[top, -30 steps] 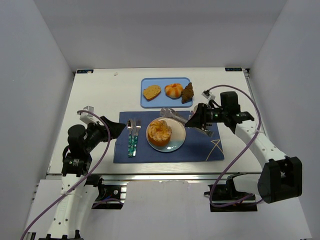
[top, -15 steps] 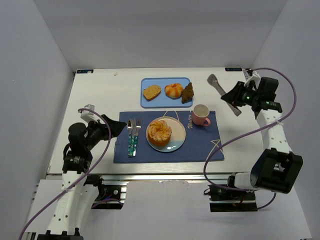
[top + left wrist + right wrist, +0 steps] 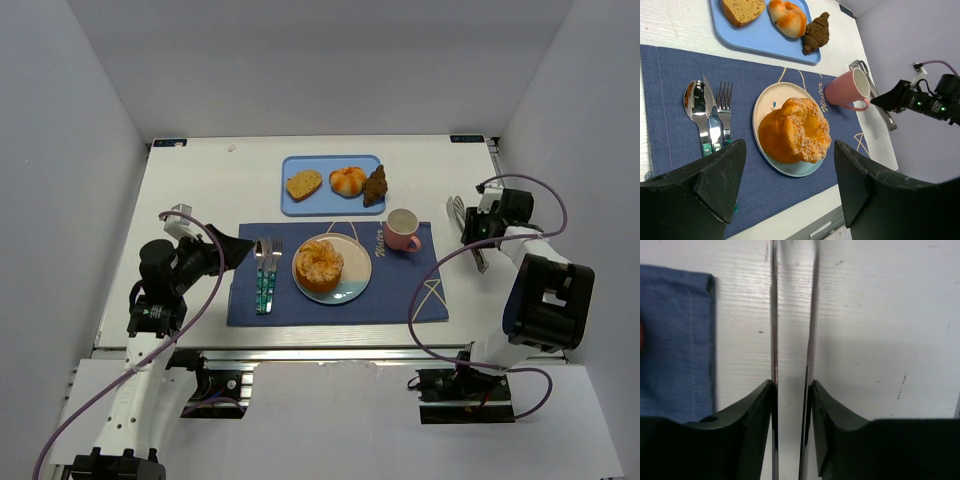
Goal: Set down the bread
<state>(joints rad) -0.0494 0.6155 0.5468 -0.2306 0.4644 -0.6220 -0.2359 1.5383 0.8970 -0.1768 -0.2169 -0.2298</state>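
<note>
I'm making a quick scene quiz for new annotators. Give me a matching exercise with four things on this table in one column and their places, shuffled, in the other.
Things:
1. bread
2. pink mug
3. dark croissant
4. tongs

Places:
A. on the blue tray
B. between the fingers of the right gripper
C. on the plate
D. on the placemat, beside the plate

Pairs: 1-C, 2-D, 3-A, 4-B
</note>
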